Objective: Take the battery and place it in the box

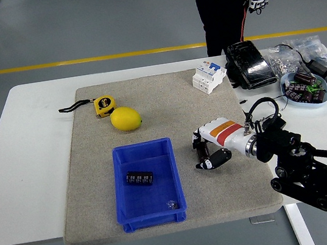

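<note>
Right hand point(207, 151): fingers curled around the battery point(202, 151) on the mat point(168, 109).
Box point(147, 183): just left, holds another battery.

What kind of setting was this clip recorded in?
Probably a robotics lab or factory hall: a grey floor with a yellow line, a white table holding a circuit breaker and a bowl of electronic parts, and a person standing beyond it.
</note>
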`<control>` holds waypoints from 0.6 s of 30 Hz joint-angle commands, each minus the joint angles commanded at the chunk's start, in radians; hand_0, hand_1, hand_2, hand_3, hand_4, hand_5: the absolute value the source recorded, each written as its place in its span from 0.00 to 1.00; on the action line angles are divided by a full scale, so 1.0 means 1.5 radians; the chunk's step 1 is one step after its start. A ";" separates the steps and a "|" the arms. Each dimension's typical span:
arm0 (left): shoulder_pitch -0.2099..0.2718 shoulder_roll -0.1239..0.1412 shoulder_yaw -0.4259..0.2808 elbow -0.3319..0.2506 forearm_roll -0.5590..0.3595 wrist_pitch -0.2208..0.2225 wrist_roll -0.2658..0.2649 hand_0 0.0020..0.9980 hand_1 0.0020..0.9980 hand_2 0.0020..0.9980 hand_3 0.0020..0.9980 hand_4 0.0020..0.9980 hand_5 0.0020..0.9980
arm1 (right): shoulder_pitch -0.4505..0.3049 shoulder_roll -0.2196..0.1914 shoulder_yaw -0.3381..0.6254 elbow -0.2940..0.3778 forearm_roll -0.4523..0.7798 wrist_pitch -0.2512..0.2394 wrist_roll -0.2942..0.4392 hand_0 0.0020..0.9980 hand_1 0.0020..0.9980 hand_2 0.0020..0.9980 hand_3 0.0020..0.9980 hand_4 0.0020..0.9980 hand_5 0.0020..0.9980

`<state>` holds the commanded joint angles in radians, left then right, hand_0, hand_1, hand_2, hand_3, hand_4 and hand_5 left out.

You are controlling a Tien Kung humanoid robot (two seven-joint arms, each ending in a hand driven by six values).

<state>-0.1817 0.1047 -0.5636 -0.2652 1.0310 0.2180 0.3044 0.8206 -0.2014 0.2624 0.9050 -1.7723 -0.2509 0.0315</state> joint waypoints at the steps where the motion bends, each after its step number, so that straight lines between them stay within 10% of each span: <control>1: 0.000 0.000 0.000 0.000 0.001 0.000 0.000 0.56 0.58 0.63 0.58 0.63 0.59 | 0.000 0.000 0.000 0.000 0.000 0.000 0.000 0.47 0.49 0.56 0.54 0.85 0.39; 18: 0.000 -0.001 -0.002 0.000 0.005 0.000 0.000 0.56 0.59 0.63 0.58 0.63 0.59 | 0.003 -0.006 0.004 0.003 -0.004 0.008 -0.002 0.34 0.43 0.50 0.51 0.79 0.36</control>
<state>-0.1819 0.1039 -0.5669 -0.2651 1.0386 0.2175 0.3042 0.8245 -0.2105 0.2690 0.9087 -1.7777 -0.2385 0.0289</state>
